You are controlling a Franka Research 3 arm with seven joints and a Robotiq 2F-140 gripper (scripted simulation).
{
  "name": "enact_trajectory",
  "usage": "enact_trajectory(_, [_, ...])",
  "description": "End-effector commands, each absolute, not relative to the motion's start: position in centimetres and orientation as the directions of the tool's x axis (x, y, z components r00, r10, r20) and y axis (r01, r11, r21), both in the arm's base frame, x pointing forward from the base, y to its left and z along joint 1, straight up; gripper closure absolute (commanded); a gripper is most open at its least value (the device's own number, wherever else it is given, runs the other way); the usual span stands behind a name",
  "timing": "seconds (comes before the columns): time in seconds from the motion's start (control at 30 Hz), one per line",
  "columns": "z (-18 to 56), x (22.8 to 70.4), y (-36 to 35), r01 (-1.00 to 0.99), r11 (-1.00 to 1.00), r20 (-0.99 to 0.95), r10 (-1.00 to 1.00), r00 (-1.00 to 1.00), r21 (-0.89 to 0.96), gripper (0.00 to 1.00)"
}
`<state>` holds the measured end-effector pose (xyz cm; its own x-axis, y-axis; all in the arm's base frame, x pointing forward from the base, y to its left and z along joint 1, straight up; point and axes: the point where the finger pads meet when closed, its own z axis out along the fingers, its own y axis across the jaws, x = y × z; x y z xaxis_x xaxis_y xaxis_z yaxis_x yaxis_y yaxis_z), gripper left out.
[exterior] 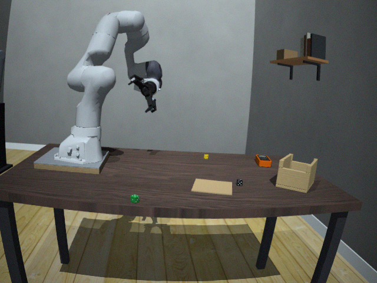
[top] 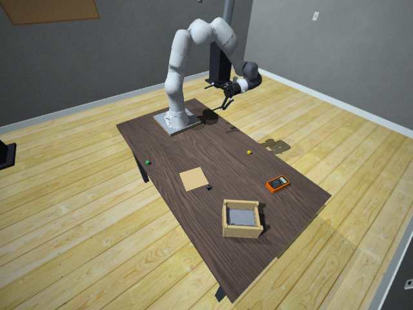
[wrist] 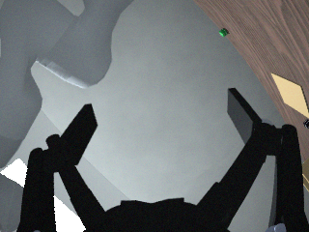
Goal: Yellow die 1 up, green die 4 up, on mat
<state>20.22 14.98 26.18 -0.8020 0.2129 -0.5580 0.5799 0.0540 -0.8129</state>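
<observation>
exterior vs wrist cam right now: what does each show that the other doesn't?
Only exterior: the yellow die, the black die just right of the mat, the orange multimeter, the wooden box, the wall shelf, and the whole arm with its gripper raised well above the table.

Only wrist: a close look at both fingers, spread wide with nothing between them.

Both: the green die, the tan mat (partly cut off in wrist) and the dark tabletop.
</observation>
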Motion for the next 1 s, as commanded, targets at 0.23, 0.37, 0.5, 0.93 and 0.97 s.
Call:
enact_trajectory(0.23, [26.2,20.2,15.0,0.58,0.054,-0.558,0.213,-0.802,-0.813,0.0])
enact_trajectory(0.37, [26.2,20.2,15.0,0.58,0.054,-0.558,0.213,-0.802,-0.813,0.0])
enact_trajectory(0.5, [26.2,20.2,15.0,0.58,0.054,-0.558,0.213,-0.802,-0.813,0.0])
enact_trajectory(0.93, [24.0,24.6,10.7,0.75,-0.022,-0.683,0.43,-0.59,-0.661,0.0])
enact_trajectory(0.97, [23.7,25.2,10.0,0.769,-0.039,-0.696,0.456,-0.555,-0.638,0.0])
